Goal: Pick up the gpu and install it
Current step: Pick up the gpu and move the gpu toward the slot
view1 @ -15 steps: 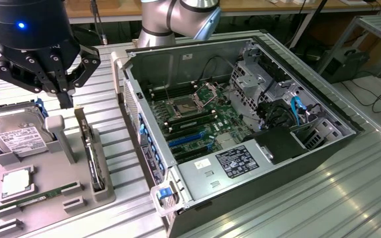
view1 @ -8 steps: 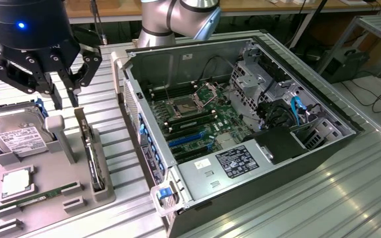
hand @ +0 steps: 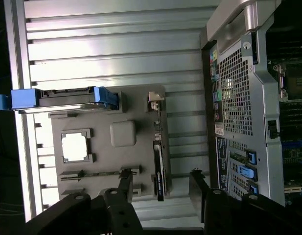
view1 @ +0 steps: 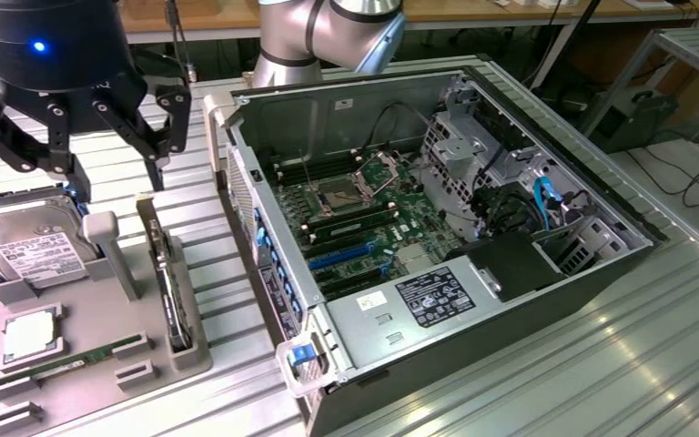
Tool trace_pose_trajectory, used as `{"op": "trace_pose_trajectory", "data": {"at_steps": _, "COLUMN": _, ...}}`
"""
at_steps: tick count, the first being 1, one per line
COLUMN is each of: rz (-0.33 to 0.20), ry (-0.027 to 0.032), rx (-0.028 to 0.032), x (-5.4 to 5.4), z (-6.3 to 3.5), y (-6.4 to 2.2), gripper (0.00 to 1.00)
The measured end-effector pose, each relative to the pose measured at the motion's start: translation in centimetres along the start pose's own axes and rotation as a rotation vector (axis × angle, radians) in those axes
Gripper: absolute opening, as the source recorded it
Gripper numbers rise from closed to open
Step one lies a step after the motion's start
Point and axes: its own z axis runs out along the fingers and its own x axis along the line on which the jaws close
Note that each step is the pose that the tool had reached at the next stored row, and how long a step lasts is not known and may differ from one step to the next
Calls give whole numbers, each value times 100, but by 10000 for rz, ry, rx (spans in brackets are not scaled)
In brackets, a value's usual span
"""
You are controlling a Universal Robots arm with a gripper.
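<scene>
Memory stick (view1: pixel 73 358) and processor (view1: pixel 28 332) are seen at the near end of the grey tray (view1: pixel 92 314) on the slatted table (view1: pixel 544 364). Along the tray's edge nearest the open computer case (view1: pixel 447 228), the gpu (view1: pixel 165 273) is stood on its long edge in a slot, untouched. A hard drive (view1: pixel 28 246) is propped at the tray's far corner. Above the tray, the gripper (view1: pixel 113 177) is held spread wide with nothing grasped; in the wrist view, the gpu is framed between its fingers (hand: pixel 125 188).
</scene>
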Motion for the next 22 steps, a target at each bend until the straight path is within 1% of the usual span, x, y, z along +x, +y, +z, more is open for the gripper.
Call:
{"op": "trace_pose_trajectory", "data": {"at_steps": 1, "rz": 0, "ry": 0, "rx": 0, "x": 0, "z": 0, "y": 0, "gripper": 60}}
{"op": "trace_pose_trajectory", "data": {"at_steps": 2, "rz": 0, "ry": 0, "rx": 0, "x": 0, "z": 0, "y": 0, "gripper": 66}}
{"op": "trace_pose_trajectory", "data": {"at_steps": 5, "rz": -11, "ry": 1, "rx": 1, "x": 0, "z": 3, "y": 0, "gripper": 66}}
{"op": "trace_pose_trajectory", "data": {"at_steps": 9, "rz": -310, "ry": 14, "rx": -7, "x": 1, "z": 24, "y": -6, "gripper": 66}}
{"op": "trace_pose_trajectory", "data": {"at_steps": 16, "rz": -324, "ry": 15, "rx": -7, "x": 1, "z": 74, "y": -16, "gripper": 66}}
{"op": "trace_pose_trajectory", "data": {"at_steps": 22, "rz": -323, "ry": 16, "rx": -6, "x": 1, "z": 96, "y": -24, "gripper": 66}}
